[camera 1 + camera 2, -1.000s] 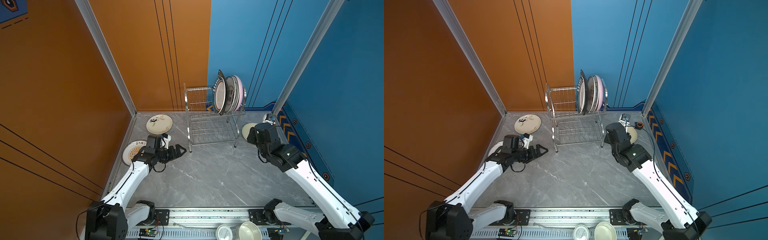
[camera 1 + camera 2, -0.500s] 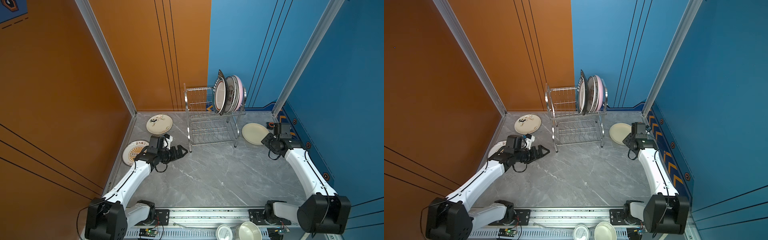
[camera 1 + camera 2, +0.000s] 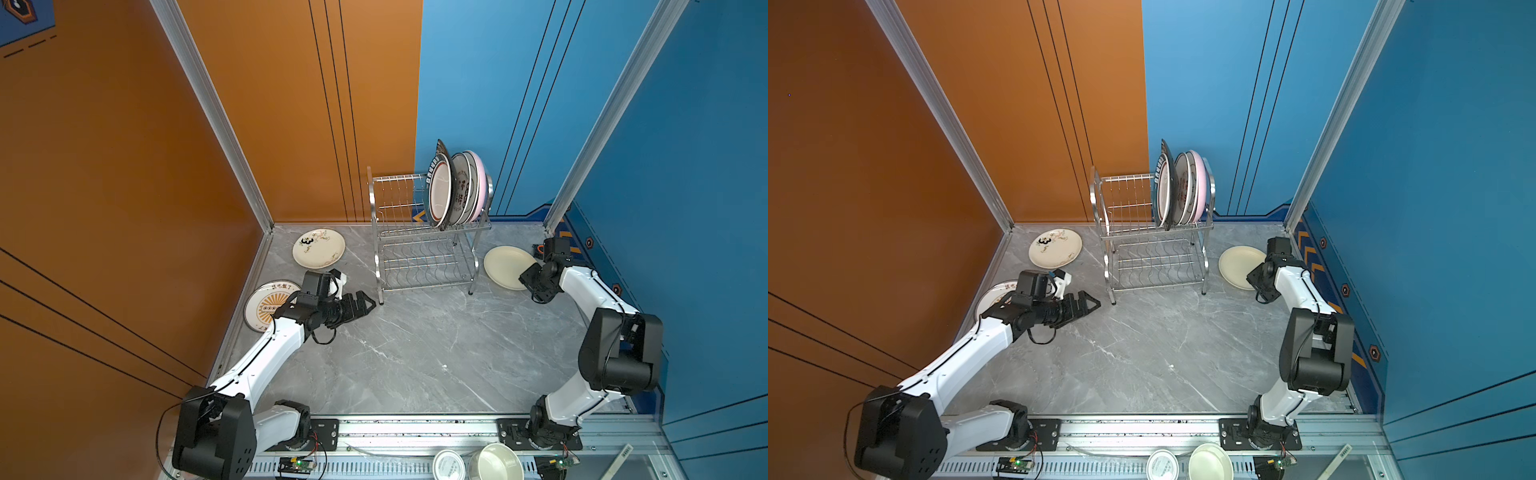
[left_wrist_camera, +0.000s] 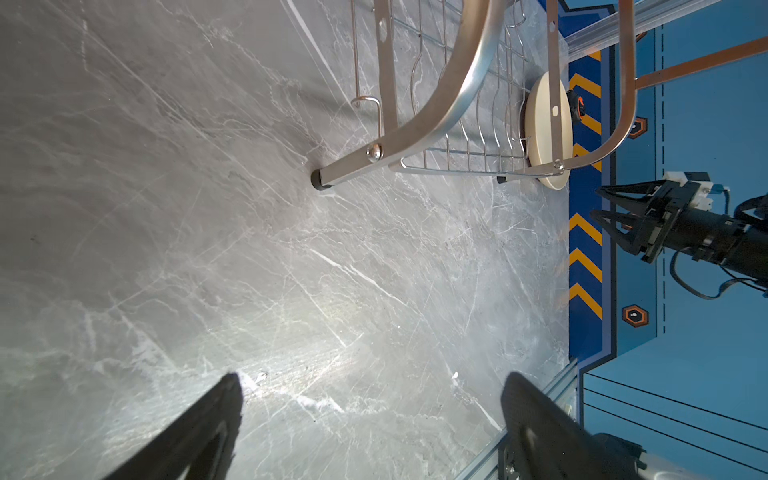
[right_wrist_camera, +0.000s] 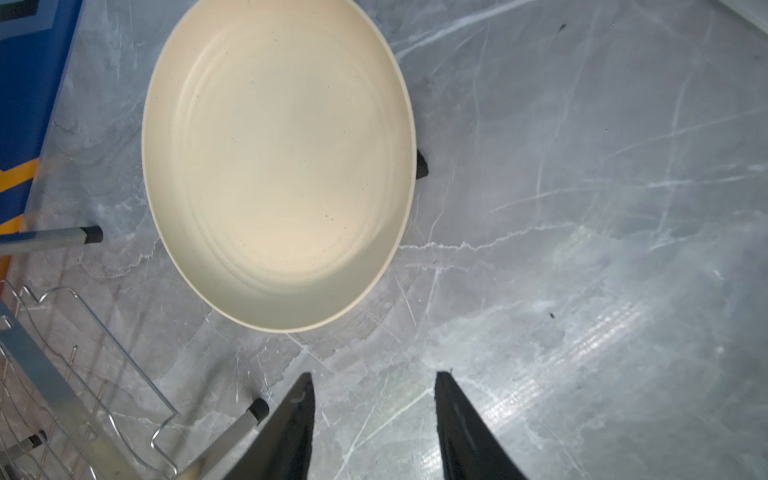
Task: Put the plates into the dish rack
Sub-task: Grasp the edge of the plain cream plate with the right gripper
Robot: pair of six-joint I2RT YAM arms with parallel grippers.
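The dish rack (image 3: 424, 249) (image 3: 1154, 249) stands at the back, with several plates (image 3: 455, 189) upright at the right end of its upper tier. On the table lie a panda plate (image 3: 318, 248), an orange sunburst plate (image 3: 266, 305) partly under my left arm, and a plain cream plate (image 3: 505, 267) (image 5: 274, 158) right of the rack. My right gripper (image 3: 527, 279) (image 5: 375, 374) is open and empty, low, just short of the cream plate's rim. Also open and empty, my left gripper (image 3: 370, 303) (image 4: 372, 378) hovers by the rack's front left leg (image 4: 320, 183).
A deep cream bowl (image 3: 498, 461) and a round tin lid (image 3: 449, 465) sit on the front rail. Orange and blue walls close in the left, back and right. A small black and orange object (image 3: 539, 249) lies in the far right corner behind the cream plate.
My right arm has swung from high over the cream plate to low beside its right edge, uncovering it, and its jaws have narrowed slightly. The left gripper has stayed by the rack leg.
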